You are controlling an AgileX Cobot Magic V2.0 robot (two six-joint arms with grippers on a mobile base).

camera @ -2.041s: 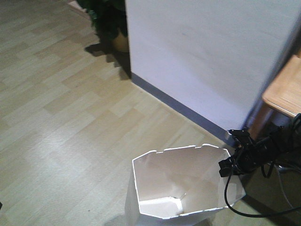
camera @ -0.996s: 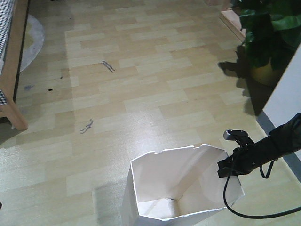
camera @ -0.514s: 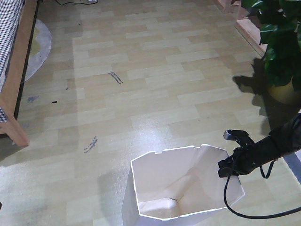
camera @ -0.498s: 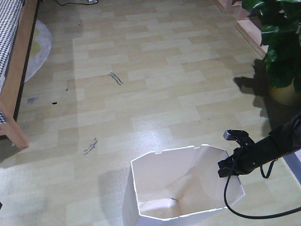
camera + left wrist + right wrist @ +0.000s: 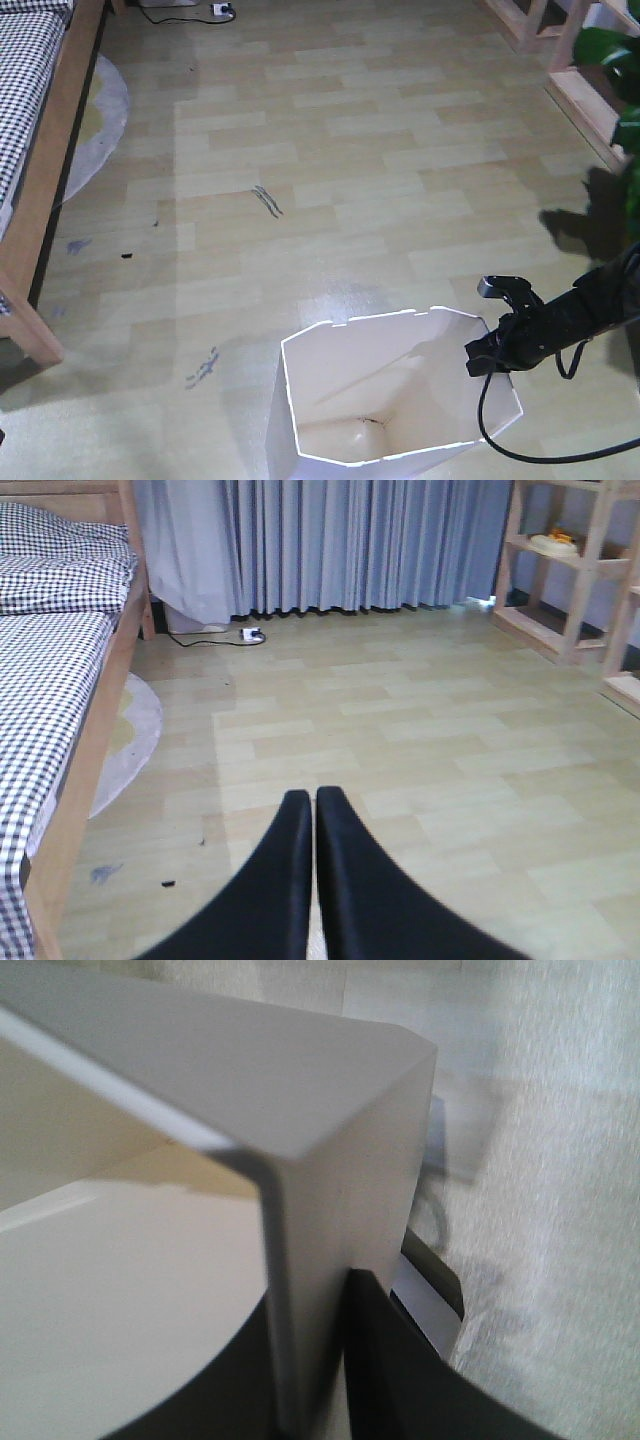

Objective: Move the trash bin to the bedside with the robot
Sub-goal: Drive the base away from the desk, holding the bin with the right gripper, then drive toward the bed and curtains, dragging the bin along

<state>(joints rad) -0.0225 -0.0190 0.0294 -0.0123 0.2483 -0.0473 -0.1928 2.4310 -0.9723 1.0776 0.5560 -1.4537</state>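
- Front-facing view: trash bin (image 5: pixel 345 385) stands upright on the wood-plank floor (image 5: pixel 350 130) at the bottom edge of the picture, its faceted mouth facing up.
- The right tool (image 5: pixel 495 350) sits at the bin's right rim corner and is clamped onto the wall there. A black cable (image 5: pixel 479 410) loops down beside it.
- The bed frame (image 5: pixel 50 190) with checked bedding (image 5: pixel 25 70) runs along the left edge, well apart from the bin. A round rug (image 5: pixel 105 110) lies partly under it, and dark scuff marks (image 5: pixel 268 200) show on the boards between.
- Green plant leaves (image 5: pixel 622 70) show at the right edge.
- Left wrist view: the left tool (image 5: pixel 307 798) has its two black fingers pressed together, holding nothing. It points across the floor towards grey curtains (image 5: pixel 350 540), with the bed on the left and a wooden shelf (image 5: pixel 560 570) on the right.
- Right wrist view: the right tool (image 5: pixel 315 1295) has one dark finger inside and one outside a corner of the bin's white wall (image 5: pixel 330 1130), gripping it.
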